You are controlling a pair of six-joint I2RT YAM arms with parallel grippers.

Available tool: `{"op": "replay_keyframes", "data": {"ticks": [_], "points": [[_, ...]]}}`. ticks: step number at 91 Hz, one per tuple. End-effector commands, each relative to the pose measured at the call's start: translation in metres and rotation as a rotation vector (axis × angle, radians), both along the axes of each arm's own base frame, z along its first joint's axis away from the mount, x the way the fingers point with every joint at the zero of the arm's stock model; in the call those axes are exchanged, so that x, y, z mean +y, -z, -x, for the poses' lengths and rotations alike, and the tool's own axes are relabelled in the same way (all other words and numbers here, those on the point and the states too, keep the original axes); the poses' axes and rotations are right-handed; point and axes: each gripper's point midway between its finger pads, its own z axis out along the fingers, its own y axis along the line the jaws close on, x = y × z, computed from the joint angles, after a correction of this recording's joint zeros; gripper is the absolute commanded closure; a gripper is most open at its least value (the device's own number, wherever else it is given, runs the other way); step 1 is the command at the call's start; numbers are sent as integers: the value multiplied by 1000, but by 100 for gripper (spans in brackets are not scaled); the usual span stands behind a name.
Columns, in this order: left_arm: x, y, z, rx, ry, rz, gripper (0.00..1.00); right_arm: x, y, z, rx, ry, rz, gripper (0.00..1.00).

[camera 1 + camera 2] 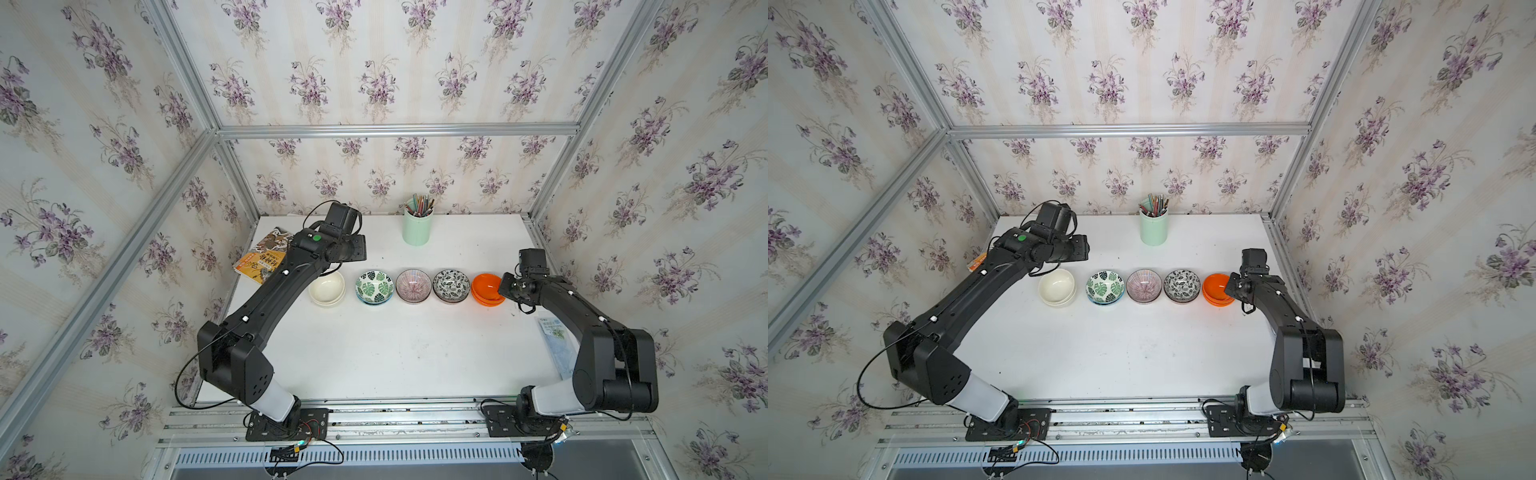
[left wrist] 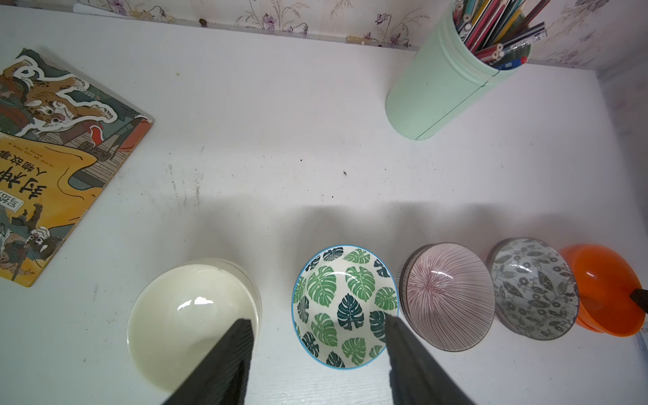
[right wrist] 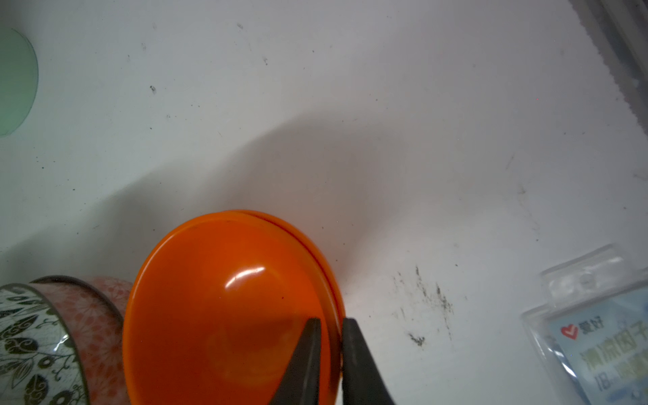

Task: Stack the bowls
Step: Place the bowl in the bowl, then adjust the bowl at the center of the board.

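Note:
Five stacks of bowls stand in a row across the table: cream-white (image 1: 327,288), green-leaf (image 1: 374,286), purple-pink striped (image 1: 413,285), black-and-white floral (image 1: 451,285) and orange (image 1: 484,289). Each shows a second rim beneath the upper bowl. My right gripper (image 3: 331,321) is shut on the right rim of the upper orange bowl (image 3: 224,308), one finger inside and one outside. My left gripper (image 2: 318,319) hangs open above the gap between the cream bowl (image 2: 193,322) and the leaf bowl (image 2: 345,305), holding nothing.
A mint-green pencil cup (image 1: 417,226) stands at the back centre. A picture book (image 1: 264,255) lies at the back left under the left arm. A clear plastic packet (image 1: 555,336) lies along the right edge by the right arm.

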Motion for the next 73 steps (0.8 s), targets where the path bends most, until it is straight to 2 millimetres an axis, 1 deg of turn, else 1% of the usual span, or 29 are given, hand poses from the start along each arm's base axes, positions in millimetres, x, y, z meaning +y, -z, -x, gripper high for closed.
{"op": "replay_keyframes", "data": {"ticks": [1,11,21,32,41,46,54,60,65,67,73], "points": [[3,-4,-2,-19,0,-10,36,-2,-16,-5,-39,10,5,78],[5,-2,-1,-11,-5,-21,36,-2,-34,-9,-76,7,8,73],[12,5,0,3,-21,-46,36,10,-55,-13,-123,-28,19,69],[25,19,4,41,-50,-95,36,43,-75,-21,-163,-106,57,69],[38,33,8,83,-86,-157,36,84,-89,-24,-196,-195,79,68],[44,42,10,104,-100,-181,37,103,-95,-26,-210,-234,79,68],[50,55,12,143,-108,-200,40,128,-99,-29,-224,-287,65,69],[55,61,14,166,-120,-233,42,145,-100,-29,-230,-327,50,69],[59,65,13,177,-128,-261,44,155,-99,-29,-232,-353,47,69],[61,67,13,182,-132,-272,48,158,-98,-30,-230,-358,48,69],[63,74,12,200,-132,-293,55,161,-94,-31,-223,-364,52,69]]}}
